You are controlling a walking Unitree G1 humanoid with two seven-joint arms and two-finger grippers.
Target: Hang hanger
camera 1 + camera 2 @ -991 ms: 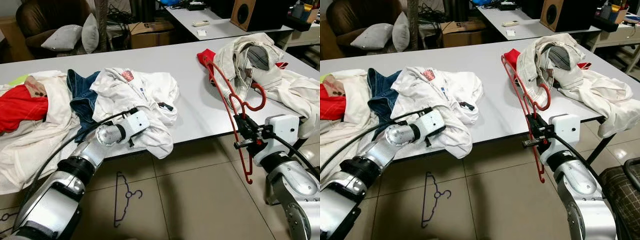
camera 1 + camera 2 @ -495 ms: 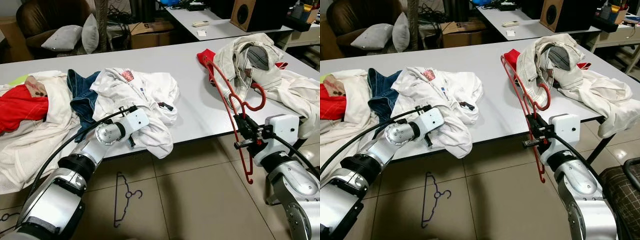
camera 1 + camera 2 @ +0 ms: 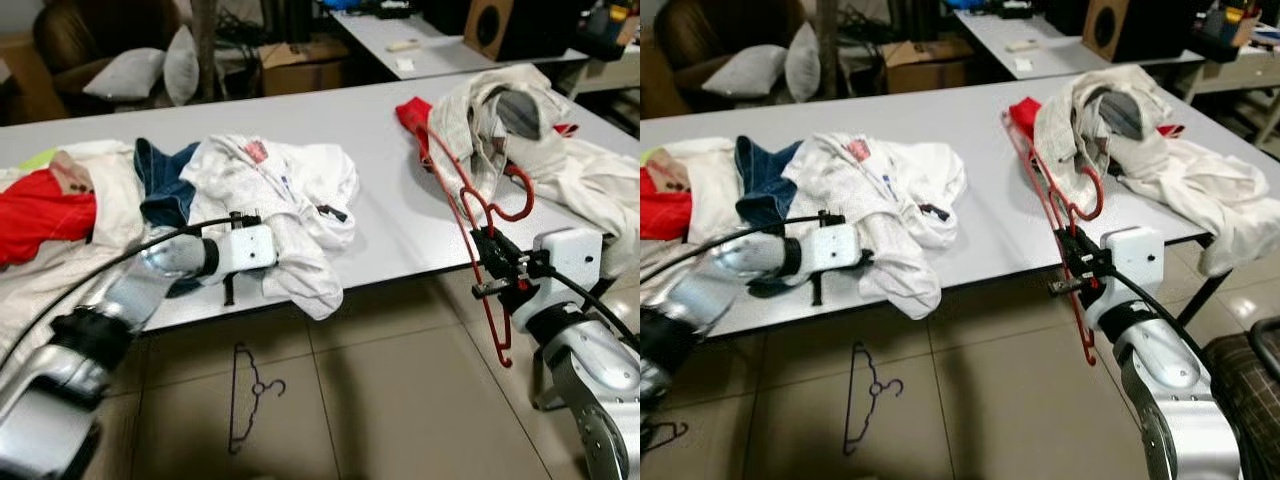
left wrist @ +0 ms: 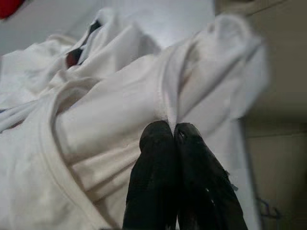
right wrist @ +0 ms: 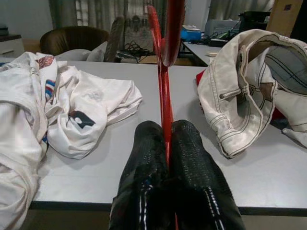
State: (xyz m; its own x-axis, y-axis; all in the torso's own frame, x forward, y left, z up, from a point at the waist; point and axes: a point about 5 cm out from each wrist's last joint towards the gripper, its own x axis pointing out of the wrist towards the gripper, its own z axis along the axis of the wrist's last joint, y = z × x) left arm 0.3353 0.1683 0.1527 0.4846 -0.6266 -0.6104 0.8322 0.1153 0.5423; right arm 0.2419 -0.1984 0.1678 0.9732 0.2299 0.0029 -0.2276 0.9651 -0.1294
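From the head views, the right gripper (image 3: 497,268) holds the red hanger (image 3: 462,208) off the table's (image 3: 395,232) near edge, its top leaning over the tabletop. The left gripper (image 3: 232,252) is at the white shirt (image 3: 290,195); another hanger (image 3: 248,393) lies on the floor.

Left wrist view: 2 fingers (image 4: 158,143) pinch a shirt fold together.

Right wrist view: fingers (image 5: 146,143) pressed on the hanger's red bar.

The hook could snag the cream trousers (image 3: 500,120). Open room lies between both garments.
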